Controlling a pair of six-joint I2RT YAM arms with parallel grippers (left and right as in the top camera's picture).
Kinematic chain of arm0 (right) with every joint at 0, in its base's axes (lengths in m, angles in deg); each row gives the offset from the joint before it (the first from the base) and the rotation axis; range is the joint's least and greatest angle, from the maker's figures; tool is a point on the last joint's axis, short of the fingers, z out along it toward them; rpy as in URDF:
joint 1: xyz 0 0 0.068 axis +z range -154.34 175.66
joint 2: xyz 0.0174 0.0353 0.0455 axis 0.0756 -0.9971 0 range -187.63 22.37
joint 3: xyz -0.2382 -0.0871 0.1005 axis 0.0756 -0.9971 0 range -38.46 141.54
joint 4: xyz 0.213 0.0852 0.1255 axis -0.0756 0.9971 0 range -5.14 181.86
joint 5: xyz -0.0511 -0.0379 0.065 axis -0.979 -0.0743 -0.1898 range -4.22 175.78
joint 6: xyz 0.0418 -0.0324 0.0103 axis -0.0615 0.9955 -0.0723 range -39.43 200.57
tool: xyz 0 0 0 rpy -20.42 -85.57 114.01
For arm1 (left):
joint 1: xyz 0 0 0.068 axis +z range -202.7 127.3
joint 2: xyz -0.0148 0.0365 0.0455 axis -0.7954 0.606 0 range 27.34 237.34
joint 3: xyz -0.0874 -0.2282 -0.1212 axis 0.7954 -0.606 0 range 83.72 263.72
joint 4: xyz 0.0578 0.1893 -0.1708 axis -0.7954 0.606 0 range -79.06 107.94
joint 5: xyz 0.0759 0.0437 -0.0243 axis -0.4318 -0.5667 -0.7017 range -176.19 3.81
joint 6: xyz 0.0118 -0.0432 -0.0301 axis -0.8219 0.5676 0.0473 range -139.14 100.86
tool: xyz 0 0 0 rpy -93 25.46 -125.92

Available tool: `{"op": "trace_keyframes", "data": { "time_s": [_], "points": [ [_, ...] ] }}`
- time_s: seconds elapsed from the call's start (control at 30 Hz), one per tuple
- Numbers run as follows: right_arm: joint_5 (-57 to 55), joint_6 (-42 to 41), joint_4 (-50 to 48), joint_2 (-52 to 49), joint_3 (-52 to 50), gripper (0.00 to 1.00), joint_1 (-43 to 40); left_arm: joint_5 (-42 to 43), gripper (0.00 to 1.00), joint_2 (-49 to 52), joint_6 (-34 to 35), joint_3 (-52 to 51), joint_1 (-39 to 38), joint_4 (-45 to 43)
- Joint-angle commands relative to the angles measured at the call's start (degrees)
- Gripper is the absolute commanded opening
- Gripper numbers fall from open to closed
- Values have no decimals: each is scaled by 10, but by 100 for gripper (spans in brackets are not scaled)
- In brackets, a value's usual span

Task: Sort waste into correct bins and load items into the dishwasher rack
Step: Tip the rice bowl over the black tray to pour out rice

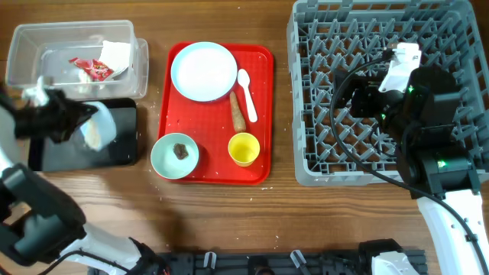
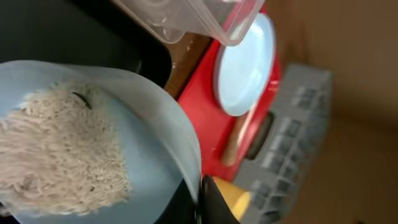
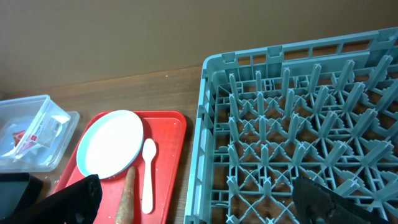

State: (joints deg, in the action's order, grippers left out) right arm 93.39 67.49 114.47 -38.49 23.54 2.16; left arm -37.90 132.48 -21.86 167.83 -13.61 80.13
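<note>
My left gripper (image 1: 85, 122) is shut on the rim of the pale blue-white bowl (image 1: 98, 126) and holds it tilted over the black tray (image 1: 126, 149). In the left wrist view the bowl (image 2: 152, 124) holds a heap of white rice (image 2: 59, 149), and the jaws (image 2: 202, 199) pinch its rim. The clear tub (image 1: 23, 46) holds the red wrapper (image 1: 93, 67) and the napkin (image 1: 116, 53). My right gripper (image 1: 340, 95) is open and empty over the grey rack (image 1: 306, 164), as the right wrist view (image 3: 199, 205) shows.
The red serving tray (image 1: 263, 114) carries the blue plate (image 1: 203, 71), white spoon (image 1: 247, 92), brown carrot-shaped stick (image 1: 238, 111), yellow cup (image 1: 244, 148) and mint bowl (image 1: 162, 156) with a brown lump (image 1: 181, 150). A few rice grains lie scattered near the tray.
</note>
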Motion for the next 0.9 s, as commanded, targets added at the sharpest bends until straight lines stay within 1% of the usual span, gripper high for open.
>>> {"op": "trace_keyframes", "data": {
  "time_s": [0.0, 0.1, 0.13, 0.17, 0.23, 0.27, 0.3, 0.33, 0.37, 0.5, 0.53, 0.6, 0.63, 0.67, 0.7, 0.73, 0.77, 0.8, 0.83, 0.87],
  "points": [
    [-8, 11, 0, 3, 6, 100, 3, 172, 4, -11, -43, -20, 66, -4],
    [-8, 11, 0, 3, 6, 100, 3, 282, 4, -10, -42, -20, 106, -5],
    [-8, 11, 0, 3, 6, 100, 3, 317, 4, -9, -13, -20, 126, -14],
    [-8, 11, 1, 3, 6, 100, 3, 319, 4, -9, 22, -20, 141, -31],
    [-8, 11, 1, 3, 6, 100, 3, 334, 4, -9, 41, -20, 145, -45],
    [-8, 11, 1, 3, 6, 100, 3, 342, 4, -9, 70, -20, 145, -52],
    [-8, 11, 2, 3, 6, 100, 3, 347, 4, -9, 123, -20, 145, -54],
    [-8, 11, 5, 3, 6, 100, 3, 364, 4, -9, 144, -20, 145, -54],
    [-8, 11, 9, 3, 6, 100, 3, 407, 4, -9, 144, -20, 145, -54],
    [-8, 11, 9, 3, 6, 100, 3, 413, 4, -9, 152, -20, 145, -53],
    [-8, 11, 9, 3, 6, 100, 3, 407, 4, -9, 152, -20, 145, -39],
    [-8, 11, 12, 3, 6, 100, 3, 316, 4, -9, 184, -21, 145, -23],
    [-8, 11, 13, 3, 6, 100, 3, 308, 4, -9, 178, -21, 145, -18],
    [-8, 11, 12, 3, 6, 100, 3, 225, 4, -9, 182, -21, 145, -35],
    [-8, 11, 13, 3, 6, 100, 3, 210, 4, -9, 172, -21, 139, -21],
    [-8, 11, 13, 3, 6, 100, 3, 250, 4, -10, 147, -21, 126, -5],
    [-8, 11, 13, 3, 6, 100, 3, 251, 4, -24, 127, -20, 93, -9],
    [-8, 11, 14, 3, 6, 100, 3, 245, 4, -59, 124, -19, 37, -41],
    [-8, 11, 14, 3, 6, 100, 3, 166, 4, -96, 131, -19, -35, -64],
    [-8, 11, 14, 3, 6, 100, 3, 29, 4, -123, 151, -19, -137, -87]
  ]
}}
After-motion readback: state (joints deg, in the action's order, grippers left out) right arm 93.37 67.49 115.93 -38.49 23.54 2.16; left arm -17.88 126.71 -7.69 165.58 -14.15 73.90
